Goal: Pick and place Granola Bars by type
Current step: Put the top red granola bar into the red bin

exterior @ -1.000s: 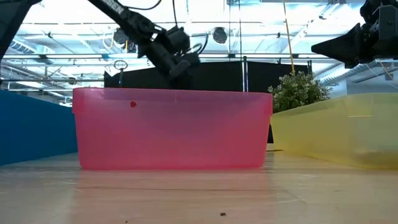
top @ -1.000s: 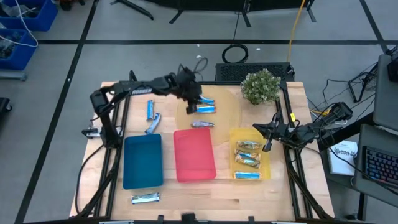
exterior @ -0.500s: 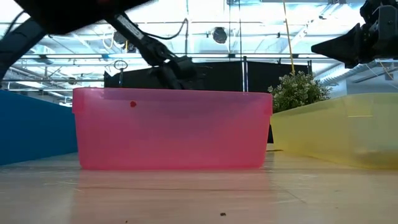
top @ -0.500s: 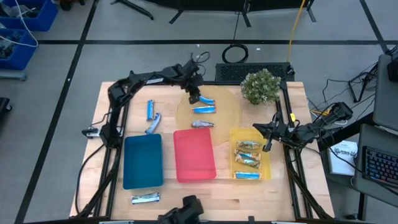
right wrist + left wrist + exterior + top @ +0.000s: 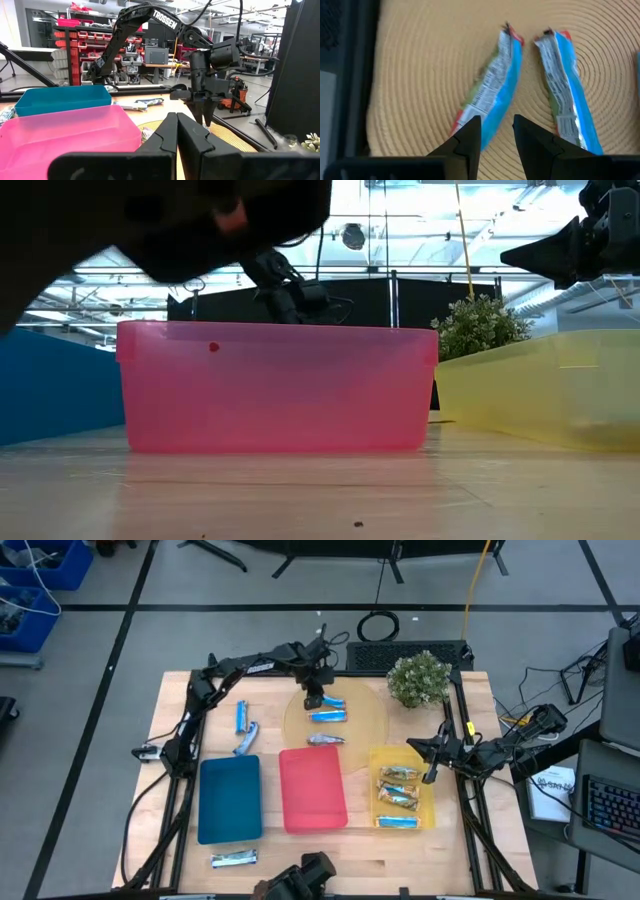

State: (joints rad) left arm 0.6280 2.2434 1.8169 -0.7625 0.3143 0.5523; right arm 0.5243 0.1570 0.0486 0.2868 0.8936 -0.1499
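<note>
Two bright blue granola bars (image 5: 492,85) (image 5: 565,95) lie side by side on the round tan disc (image 5: 365,720) at the table's far middle. A silver-blue bar (image 5: 322,739) lies at the disc's near edge. My left gripper (image 5: 496,122) points down over the near end of one blue bar, open by a narrow gap; it also shows in the high view (image 5: 313,697). Two blue bars (image 5: 240,717) (image 5: 246,740) lie left of the disc, and one silver-blue bar (image 5: 234,859) lies near the front edge. My right gripper (image 5: 431,768) is shut over the yellow tray (image 5: 430,802).
A blue tray (image 5: 230,798) and a red tray (image 5: 313,790) stand side by side; the yellow tray holds several bars (image 5: 397,797). A potted plant (image 5: 419,678) stands at the far right. A dark object (image 5: 150,230) close to the low camera covers that view's upper left.
My left arm has stretched toward the table's far edge and its gripper has come down a little over the tan disc, near the blue bars. A dark object has come into view at the table's near edge. The bars have stayed where they were.
</note>
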